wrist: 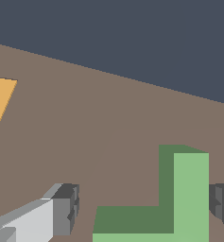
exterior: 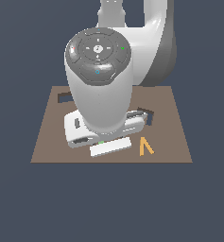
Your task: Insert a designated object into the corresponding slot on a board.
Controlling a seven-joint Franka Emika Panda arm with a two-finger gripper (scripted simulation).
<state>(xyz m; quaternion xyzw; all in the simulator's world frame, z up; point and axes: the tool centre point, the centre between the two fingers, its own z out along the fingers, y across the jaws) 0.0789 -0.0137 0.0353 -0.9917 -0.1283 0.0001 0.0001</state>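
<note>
All around is one flat dark blue-grey colour (exterior: 19,203). It fills the space on every side in the exterior view. There are no lines in it, so it is hard to tell where a floor stops and a wall starts. The wrist view shows the same dark blue-grey (wrist: 132,33) in a wide band, plain and smooth. The light is soft and even. It makes no strong shadows and no bright spots on the dark colour.
</note>
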